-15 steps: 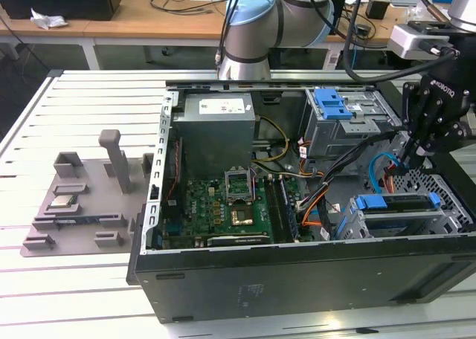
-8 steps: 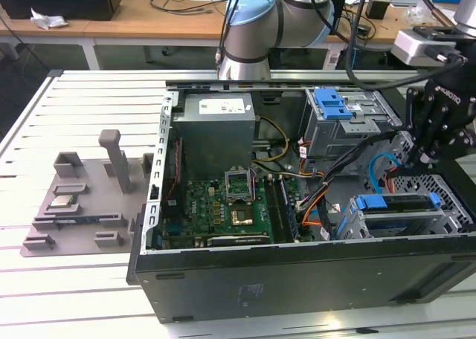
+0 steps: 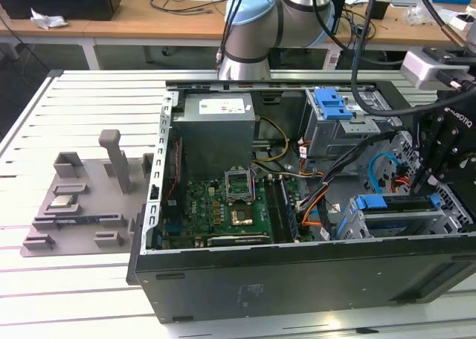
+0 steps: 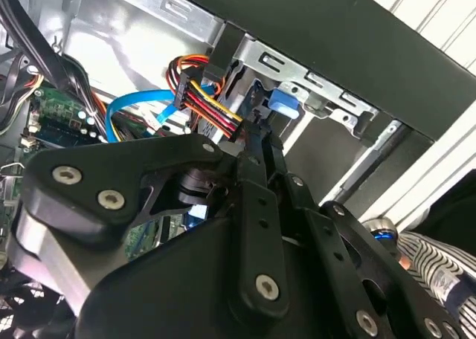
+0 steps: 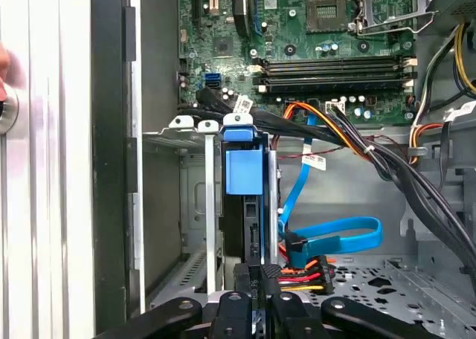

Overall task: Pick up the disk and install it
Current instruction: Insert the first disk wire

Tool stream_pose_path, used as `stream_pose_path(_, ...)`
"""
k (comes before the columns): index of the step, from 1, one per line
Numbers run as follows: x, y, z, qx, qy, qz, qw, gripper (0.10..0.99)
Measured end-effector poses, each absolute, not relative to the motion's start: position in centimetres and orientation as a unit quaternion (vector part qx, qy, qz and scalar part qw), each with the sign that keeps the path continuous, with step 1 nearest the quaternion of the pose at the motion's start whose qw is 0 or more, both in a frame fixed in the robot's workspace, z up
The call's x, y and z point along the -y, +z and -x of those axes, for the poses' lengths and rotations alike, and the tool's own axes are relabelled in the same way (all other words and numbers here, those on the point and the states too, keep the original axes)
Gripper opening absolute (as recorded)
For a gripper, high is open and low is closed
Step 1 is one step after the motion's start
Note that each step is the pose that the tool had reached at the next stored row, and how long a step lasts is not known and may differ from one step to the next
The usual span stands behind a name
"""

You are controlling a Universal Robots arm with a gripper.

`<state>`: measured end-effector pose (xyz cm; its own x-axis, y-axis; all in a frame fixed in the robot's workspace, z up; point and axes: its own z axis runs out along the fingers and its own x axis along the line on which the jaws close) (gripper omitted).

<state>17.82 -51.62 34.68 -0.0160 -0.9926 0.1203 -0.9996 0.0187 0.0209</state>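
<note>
- In the first wrist view, the black gripper [image 5: 256, 291] sits at the bottom centre of the frame, its fingers pressed together on the rear edge of the disk [image 5: 243, 205].
- The disk stands on edge in the metal drive cage [image 5: 195, 131], its blue carrier tab facing the camera at mid-frame.
- A blue data cable [image 5: 335, 235] curls just to the right of the disk, beside a bundle of red, yellow and black power wires [image 5: 305, 270].
- Beyond these, the green motherboard [image 5: 297, 42] spans the top of the frame.
- In the exterior view, the open computer case [image 3: 297, 279] lies on a white slatted table [image 3: 59, 287], with the gripper at the far right edge.
- A grey parts holder [image 3: 82, 198] rests at the left.
</note>
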Motion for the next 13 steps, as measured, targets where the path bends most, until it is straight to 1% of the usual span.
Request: stream_pose_path(13, 51.50, 33.93, -17.62, 0.712, 0.030, -0.700, 0.046, 0.169)
